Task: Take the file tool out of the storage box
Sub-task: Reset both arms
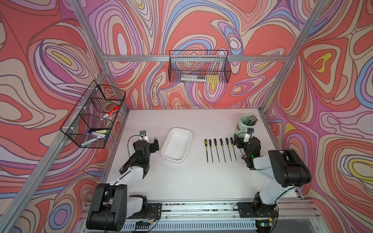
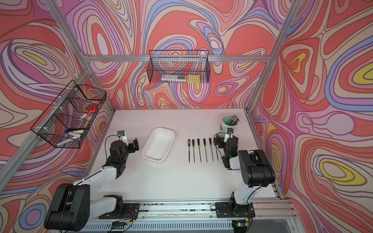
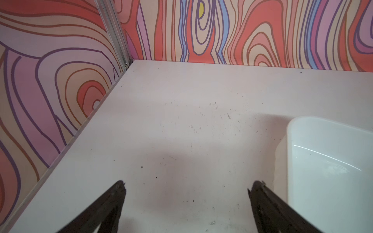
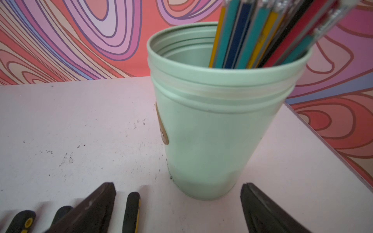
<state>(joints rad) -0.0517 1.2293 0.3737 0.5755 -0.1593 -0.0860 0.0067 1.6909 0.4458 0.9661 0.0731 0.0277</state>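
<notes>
Six files lined up on table beside white storage box, left gripper jaws released, right gripper jaws released

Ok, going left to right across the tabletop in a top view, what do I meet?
Open left gripper → shallow white plastic storage box, empty → row of six black-handled files → mint-green cylindrical pencil cup.

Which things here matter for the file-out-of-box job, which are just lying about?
Job:
storage box, empty
six files, rowed beside it
left gripper and right gripper, both open

Lying about:
pencil cup
side wire basket
back wire basket
</notes>
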